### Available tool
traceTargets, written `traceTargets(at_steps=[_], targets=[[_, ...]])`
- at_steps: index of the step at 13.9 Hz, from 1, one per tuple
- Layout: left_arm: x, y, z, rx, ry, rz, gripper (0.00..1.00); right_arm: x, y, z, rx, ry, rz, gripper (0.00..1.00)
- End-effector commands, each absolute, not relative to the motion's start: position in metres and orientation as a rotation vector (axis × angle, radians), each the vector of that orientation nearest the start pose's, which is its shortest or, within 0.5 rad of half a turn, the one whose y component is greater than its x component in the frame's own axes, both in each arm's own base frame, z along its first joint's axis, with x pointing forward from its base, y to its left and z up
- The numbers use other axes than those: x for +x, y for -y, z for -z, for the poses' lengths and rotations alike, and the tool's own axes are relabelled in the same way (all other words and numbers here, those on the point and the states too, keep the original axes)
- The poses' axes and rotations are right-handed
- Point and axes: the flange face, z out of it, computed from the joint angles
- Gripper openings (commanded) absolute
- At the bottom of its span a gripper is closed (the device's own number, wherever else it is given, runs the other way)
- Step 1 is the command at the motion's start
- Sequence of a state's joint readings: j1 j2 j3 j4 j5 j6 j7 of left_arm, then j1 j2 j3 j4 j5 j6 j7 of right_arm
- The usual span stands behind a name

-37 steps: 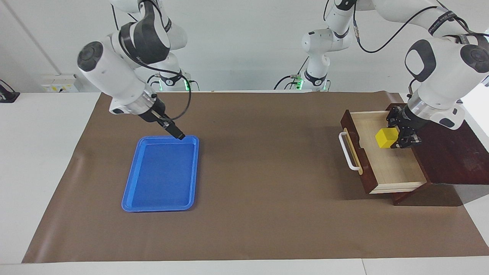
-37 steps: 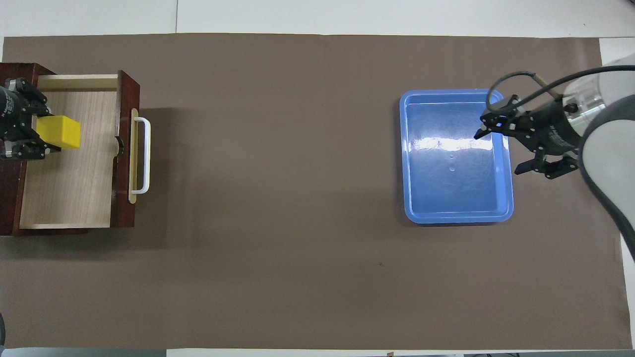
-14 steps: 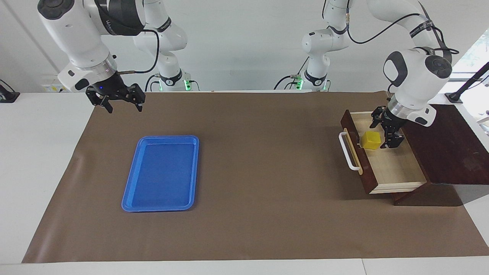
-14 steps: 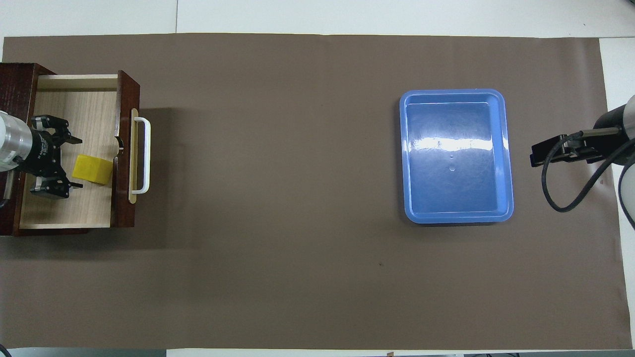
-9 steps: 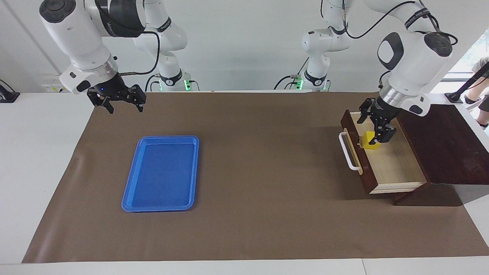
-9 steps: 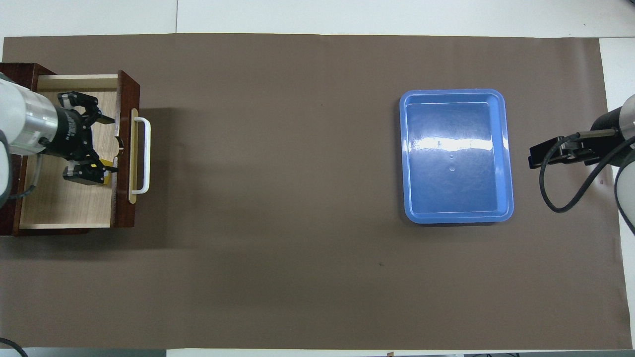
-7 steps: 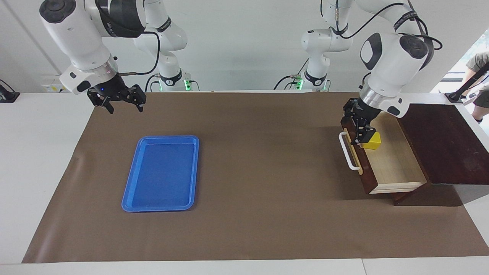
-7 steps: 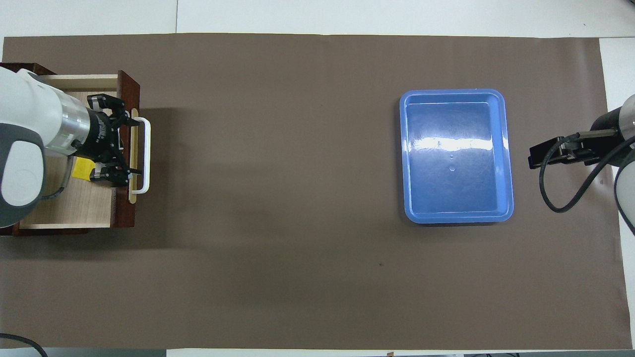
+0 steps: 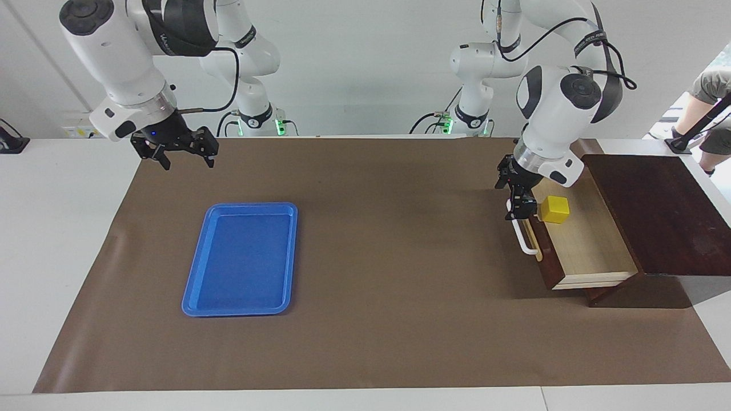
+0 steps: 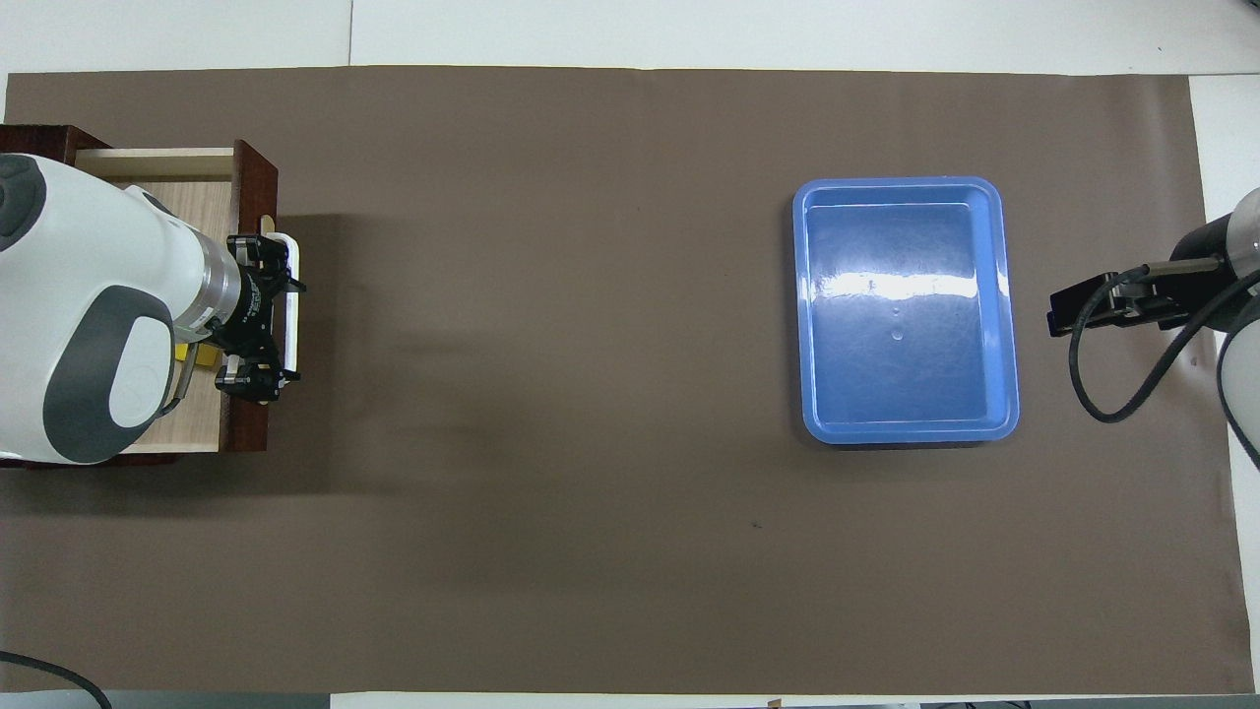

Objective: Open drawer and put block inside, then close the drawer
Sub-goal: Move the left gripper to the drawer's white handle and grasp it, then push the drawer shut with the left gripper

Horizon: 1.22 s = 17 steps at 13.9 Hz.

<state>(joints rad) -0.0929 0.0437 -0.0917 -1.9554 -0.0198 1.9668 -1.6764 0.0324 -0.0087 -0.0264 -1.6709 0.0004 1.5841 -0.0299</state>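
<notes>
A brown mat (image 9: 377, 319) covers the table; a blue tray (image 9: 243, 260) lies toward my right arm's end. The drawer (image 9: 588, 251) stands open, the block (image 9: 554, 209) resting inside near its front. My left gripper (image 9: 514, 197), open, hangs over the white handle (image 9: 522, 237). My right gripper (image 9: 181, 157) waits open above the mat's edge.

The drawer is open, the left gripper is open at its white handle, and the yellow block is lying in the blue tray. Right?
Not quite. The facing view shows the block in the open drawer, not in the blue tray. The left gripper is open at the handle.
</notes>
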Motion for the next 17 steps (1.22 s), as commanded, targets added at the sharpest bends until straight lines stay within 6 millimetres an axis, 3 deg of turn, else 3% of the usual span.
traceTargets(at_steps=[1, 4, 11, 17], targets=[[0.553, 0.083, -0.450, -2.313, 2.107, -0.021, 1.00, 0.541, -0.002, -0.585, -3.152, 0.101, -0.126, 1.00], [0.555, 0.073, -0.451, -2.311, 2.087, 0.015, 1.00, 0.541, -0.001, -0.585, -3.152, 0.093, -0.129, 1.00], [0.562, 0.030, -0.455, -2.277, 2.075, 0.082, 1.00, 0.540, -0.002, -0.585, -3.154, 0.086, -0.129, 1.00], [0.563, -0.026, -0.456, -2.253, 2.097, 0.080, 1.00, 0.540, -0.002, -0.585, -3.154, 0.086, -0.129, 1.00]])
